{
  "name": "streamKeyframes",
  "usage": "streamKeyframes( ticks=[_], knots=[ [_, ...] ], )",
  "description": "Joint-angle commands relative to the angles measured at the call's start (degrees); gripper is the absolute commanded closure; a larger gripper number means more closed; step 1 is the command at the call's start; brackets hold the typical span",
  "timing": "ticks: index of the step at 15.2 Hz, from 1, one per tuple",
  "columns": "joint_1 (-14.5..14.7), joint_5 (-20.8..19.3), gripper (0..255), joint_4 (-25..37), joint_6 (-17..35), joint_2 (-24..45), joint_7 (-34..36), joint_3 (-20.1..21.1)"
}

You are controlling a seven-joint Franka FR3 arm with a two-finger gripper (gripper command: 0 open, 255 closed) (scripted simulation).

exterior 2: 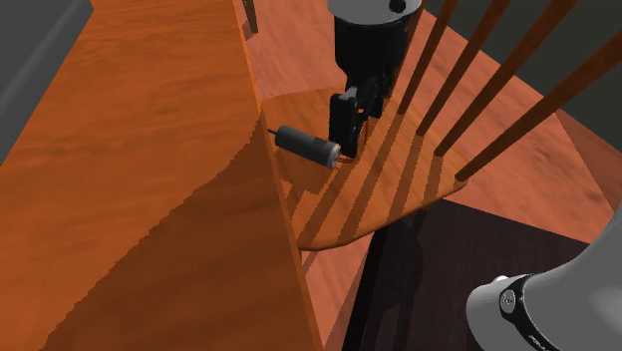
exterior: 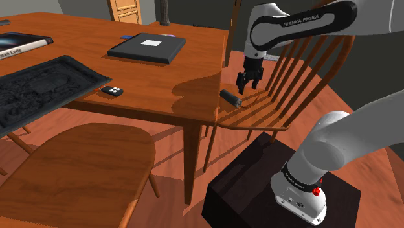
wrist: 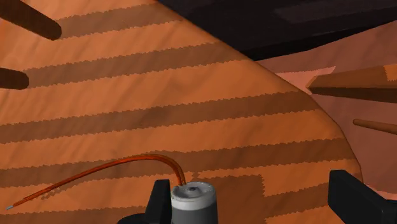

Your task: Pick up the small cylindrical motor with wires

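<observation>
Stand (exterior: 259, 178): dark box at the shoulder view's lower right, carrying the base of the white arm (exterior: 320, 152).
Second chair (exterior: 84, 168): rounded wooden seat at the shoulder view's lower left, partly tucked under the table.
Chair seat (exterior: 259, 111): orange-brown wood, striped by shadows of the spindles (exterior: 304, 71) of its back, just beyond the stand.
Motor (exterior: 230, 98): lying on its side on the chair seat, near the edge that faces the table.
Motor, looks (wrist: 193, 202): short dark cylinder with a pale grey cap at one end and a darker band below the cap.
Wire (wrist: 95, 173): thin, orange-red, curving out from the capped end and trailing across the seat.
Gripper (exterior: 249, 83): all black, pointing down over the seat, right by the motor.
Fingers (wrist: 160, 200): spread wide, pinching nothing; motor (exterior 2: 307, 146) between them, just beside one finger and well apart from the other.
Table (exterior: 162, 94): reddish wood, beside the chair.
Remote (exterior: 112, 91): small, black, pale buttons, near the table's front edge.
Tray (exterior: 39, 87): dark, embossed, toward the shoulder view's left.
Flat case (exterior: 147, 47): dark, white label, farther back on the table.
Door (exterior: 124, 10): light wood, behind the table.
</observation>
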Motion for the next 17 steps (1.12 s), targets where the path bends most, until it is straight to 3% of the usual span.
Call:
streamKeyframes(
  ticks=[1, 10, 17],
  knots=[
    [0.0, 0.3, 0, 0.5, 4.3, 3.8, -2.1, -1.8],
    [1.2, 7.8, 0, 7.1, 19.3, 23.0, -13.2, -7.5],
    [1.3, 9.5, 0, 5.0, 24.8, 26.7, -14.6, -7.7]
  ],
)
